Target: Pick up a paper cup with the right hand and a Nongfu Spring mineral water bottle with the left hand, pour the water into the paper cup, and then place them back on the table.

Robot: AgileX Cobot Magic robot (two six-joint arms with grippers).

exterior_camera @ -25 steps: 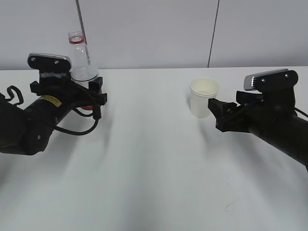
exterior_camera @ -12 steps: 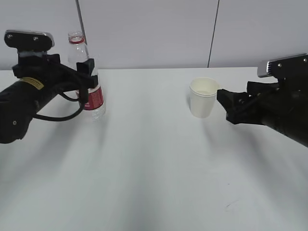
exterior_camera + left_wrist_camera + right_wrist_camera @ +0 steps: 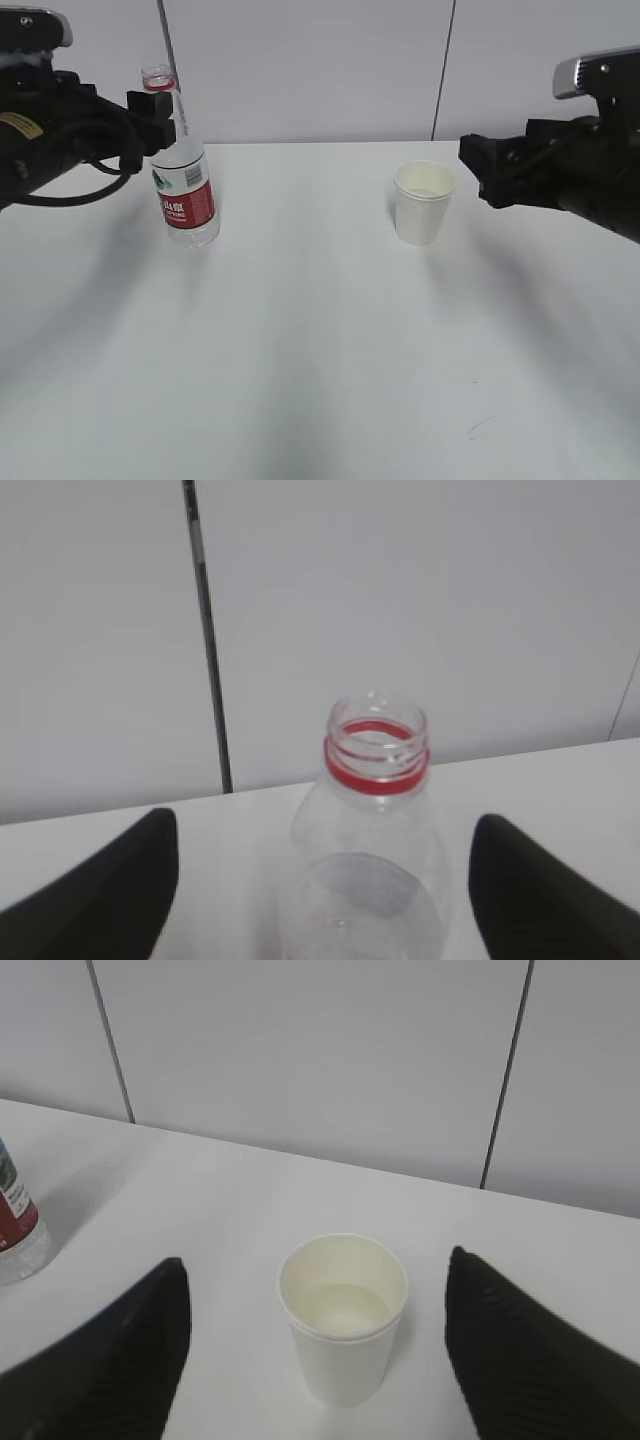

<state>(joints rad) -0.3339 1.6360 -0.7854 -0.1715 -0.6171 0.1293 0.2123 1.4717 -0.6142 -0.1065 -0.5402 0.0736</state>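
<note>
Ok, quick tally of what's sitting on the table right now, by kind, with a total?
Paper cup: 1
Nongfu Spring mineral water bottle: 1, cap off
Total: 2, both standing upright on the table. Neither is held: the left hand and right hand are both open and clear of them.

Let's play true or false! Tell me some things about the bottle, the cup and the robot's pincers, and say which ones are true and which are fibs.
1. The bottle stands upright on the table. True.
2. The bottle has its cap on. False: the neck is open, with only a red ring.
3. The right pincer is squeezing the paper cup. False: it is open and apart from the cup.
4. The cup has liquid in it. True.
5. The left pincer is open. True.
6. The cup lies on its side. False: it stands upright.
</note>
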